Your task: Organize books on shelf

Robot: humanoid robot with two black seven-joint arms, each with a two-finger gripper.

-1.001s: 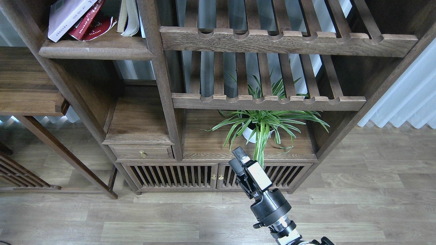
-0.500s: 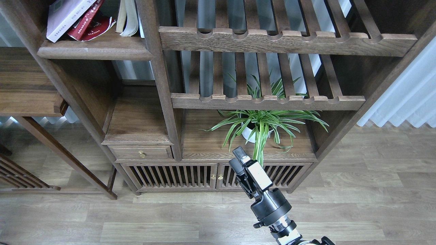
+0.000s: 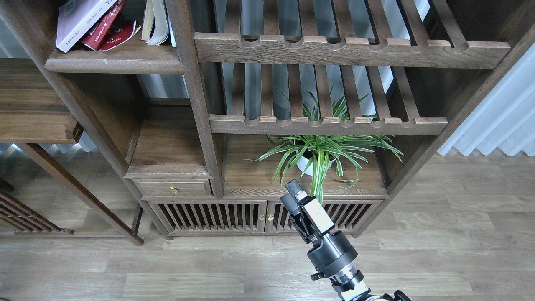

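Note:
On the dark-brown solid shelf [image 3: 117, 63] at the top left, a white-lavender book [image 3: 79, 19] leans to the right over a red book [image 3: 109, 30]. Both are cut off by the top edge. The black book is out of view. My right gripper [image 3: 291, 195] points up from the bottom centre, in front of the cabinet doors, far below and to the right of the shelf. It holds nothing. It has two dark fingers and I cannot tell if they are shut. My left gripper is not in view.
Thin pale books with cream pages [image 3: 155, 21] stand at the shelf's right end beside a post [image 3: 192, 83]. Two slatted shelves [image 3: 334, 48] with scalloped rails fill the right. A potted spider plant [image 3: 319, 156] sits just beyond my gripper. A drawer [image 3: 173, 188] sits lower left.
The whole view has shifted very slightly, so the books sit a little further left and up. My right arm has not moved.

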